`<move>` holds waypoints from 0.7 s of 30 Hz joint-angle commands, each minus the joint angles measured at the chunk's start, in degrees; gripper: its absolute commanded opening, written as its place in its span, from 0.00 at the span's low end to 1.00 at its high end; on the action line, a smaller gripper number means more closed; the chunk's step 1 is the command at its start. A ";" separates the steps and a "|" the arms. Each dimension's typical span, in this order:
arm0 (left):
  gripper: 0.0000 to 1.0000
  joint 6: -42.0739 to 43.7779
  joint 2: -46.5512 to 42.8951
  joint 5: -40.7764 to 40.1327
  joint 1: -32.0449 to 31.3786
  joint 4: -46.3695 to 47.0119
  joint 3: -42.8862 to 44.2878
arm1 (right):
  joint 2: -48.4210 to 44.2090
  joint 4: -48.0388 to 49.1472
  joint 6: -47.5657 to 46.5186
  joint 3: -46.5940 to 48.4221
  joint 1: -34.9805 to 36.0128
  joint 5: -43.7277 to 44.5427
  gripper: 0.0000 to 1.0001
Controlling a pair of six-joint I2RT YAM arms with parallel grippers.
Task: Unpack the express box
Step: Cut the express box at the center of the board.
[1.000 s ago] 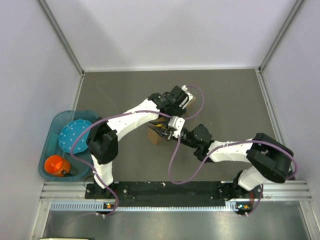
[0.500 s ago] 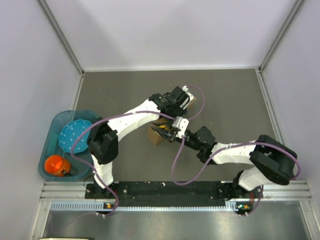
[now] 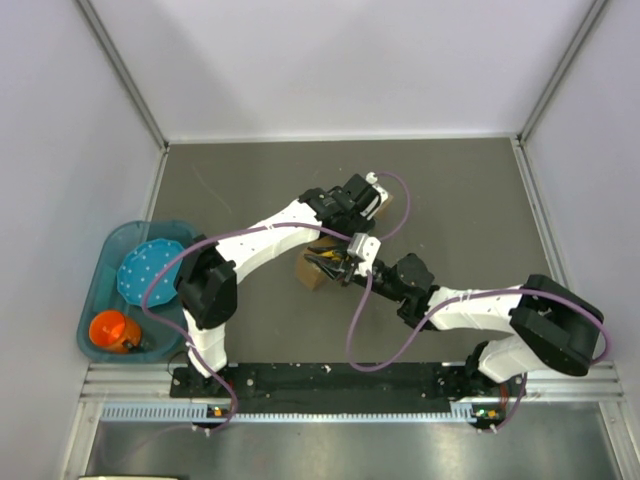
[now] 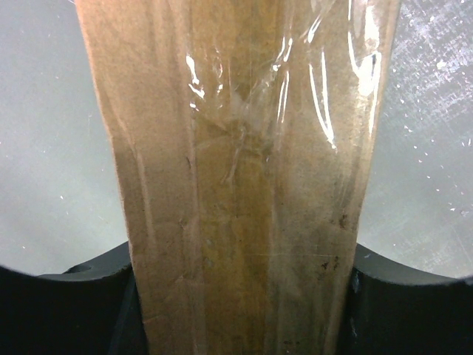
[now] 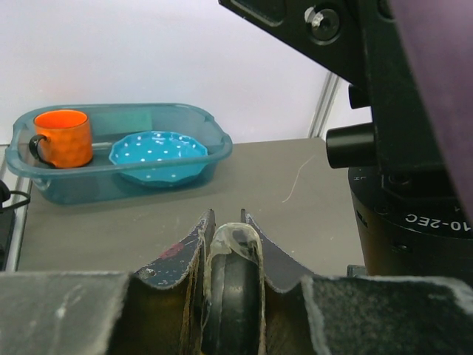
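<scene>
The express box [image 3: 309, 273] is brown cardboard, standing at the table's middle, mostly hidden under both arms. In the left wrist view its taped narrow side [image 4: 236, 148] fills the frame between the black jaws. My left gripper [image 3: 362, 200] [image 4: 236, 303] is shut on the box from the far side. My right gripper [image 3: 338, 260] [image 5: 229, 222] is shut on the utility knife [image 5: 233, 296], whose dark rounded end carries tape residue. A little yellow of the knife [image 3: 322, 256] shows at the box's top edge.
A teal bin [image 3: 105, 290] [image 5: 44, 185] stands at the left table edge. It holds an orange mug [image 3: 112, 329] [image 5: 61, 137] and a blue dotted bowl [image 3: 148, 268] [image 5: 157, 154]. White walls enclose the grey table. The left arm's wrist [image 5: 399, 148] is close on the right.
The right arm's elbow and forearm have shifted rightward, and its gripper has slid slightly along the box's top. The left arm and the box have stayed still.
</scene>
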 commanded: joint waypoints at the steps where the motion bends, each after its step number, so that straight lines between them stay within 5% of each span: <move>1: 0.00 0.82 6.23 0.32 1.56 -5.79 -5.47 | -0.95 -8.27 0.30 -1.41 -1.53 0.46 0.00; 21: 0.00 2.75 6.49 2.16 4.28 -6.23 -5.12 | -3.32 -10.56 2.41 -7.65 0.14 4.24 0.00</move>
